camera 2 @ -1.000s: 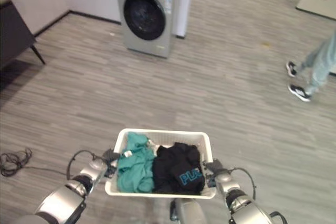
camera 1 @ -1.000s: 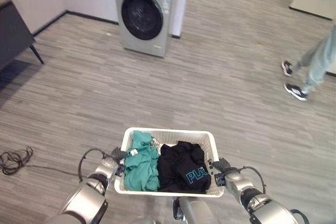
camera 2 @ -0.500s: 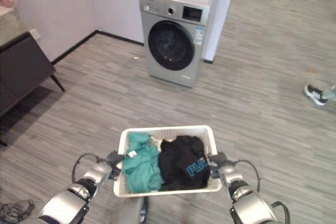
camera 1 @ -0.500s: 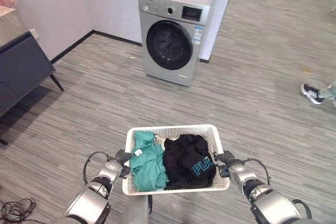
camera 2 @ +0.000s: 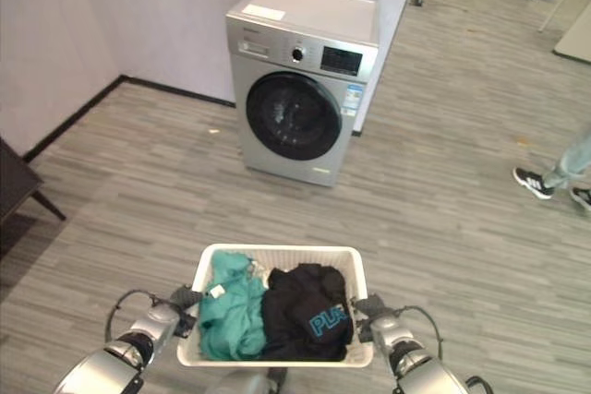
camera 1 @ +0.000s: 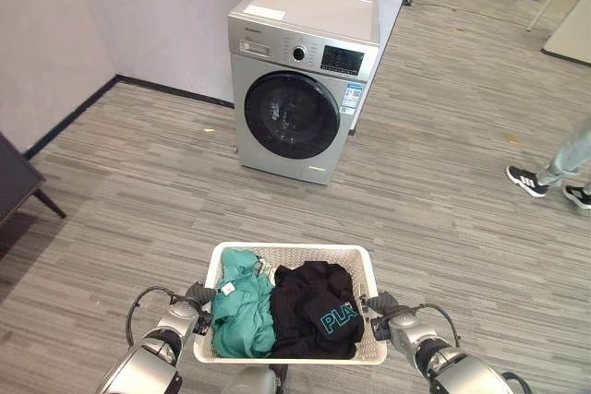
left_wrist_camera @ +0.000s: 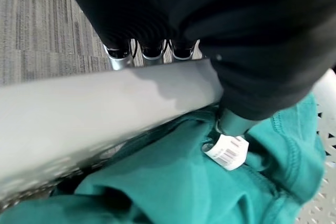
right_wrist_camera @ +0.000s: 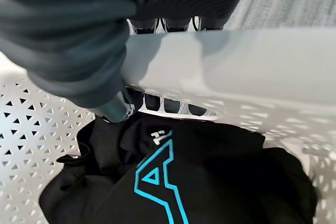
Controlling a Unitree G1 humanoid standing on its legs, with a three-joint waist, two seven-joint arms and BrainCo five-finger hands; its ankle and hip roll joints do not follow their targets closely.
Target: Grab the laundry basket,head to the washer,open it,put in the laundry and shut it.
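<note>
White plastic laundry basket [camera 1: 291,251] carried w/ both hands: left hand [camera 1: 196,305] fingers curled round its left rim, teal [camera 1: 242,306] & black laundry [camera 1: 314,311] inside, right hand [camera 1: 386,316] curled round right rim. Washer [camera 1: 300,94] now bigger, centred vs 1 s ago, so approach nearly done; door closed, opening comes next.

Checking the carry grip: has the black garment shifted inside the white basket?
No. The black garment lies beside the teal garment, against the white plastic basket's right side as before.

Bare floor [camera 1: 166,200] between basket [camera 1: 288,253] and washer [camera 1: 300,89]; person's shoes [camera 1: 545,186] far right.
</note>
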